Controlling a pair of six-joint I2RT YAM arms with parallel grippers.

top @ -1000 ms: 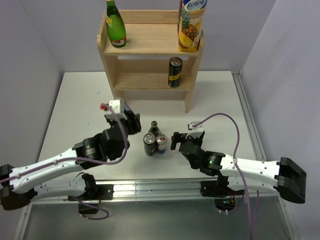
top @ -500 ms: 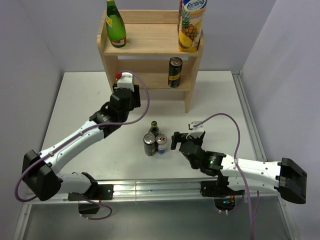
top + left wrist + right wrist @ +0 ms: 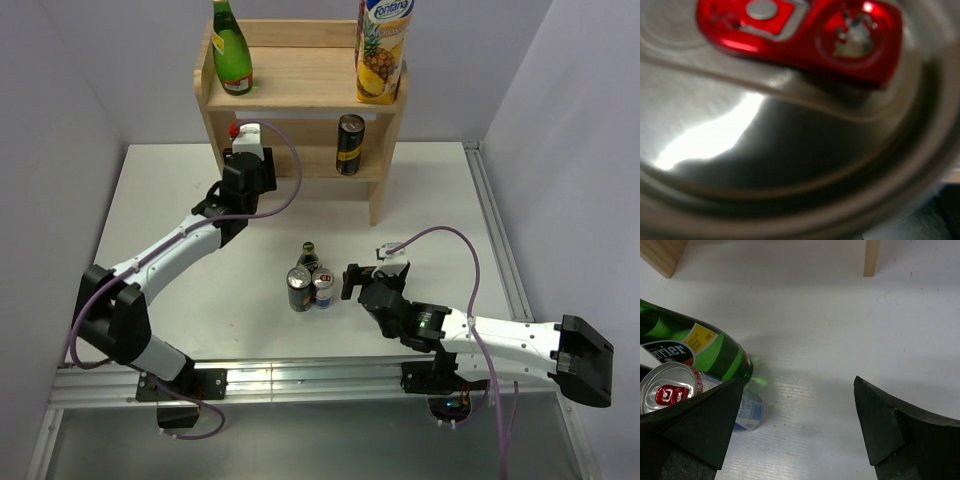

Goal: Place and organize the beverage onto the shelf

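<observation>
The light-wood shelf (image 3: 300,95) stands at the back of the table. My left gripper (image 3: 246,170) reaches to the left end of its lower tier, shut on a can whose silver lid and red pull tab (image 3: 800,35) fill the left wrist view; its fingers are hidden. On the table stand a green bottle (image 3: 308,257), a dark can (image 3: 299,288) and a white-blue can (image 3: 322,287). My right gripper (image 3: 350,280) waits just right of them, open and empty (image 3: 796,390), with the bottle (image 3: 695,347) and the can (image 3: 670,390) by its left finger.
On the shelf's top board stand a green bottle (image 3: 232,50) at the left and a pineapple juice carton (image 3: 382,50) at the right. A dark can (image 3: 350,143) stands on the lower tier's right side. A shelf leg (image 3: 871,257) shows ahead of my right gripper.
My left arm has swung from beside the drinks on the table out to the shelf's lower tier, carrying the can. The right arm has not moved.
</observation>
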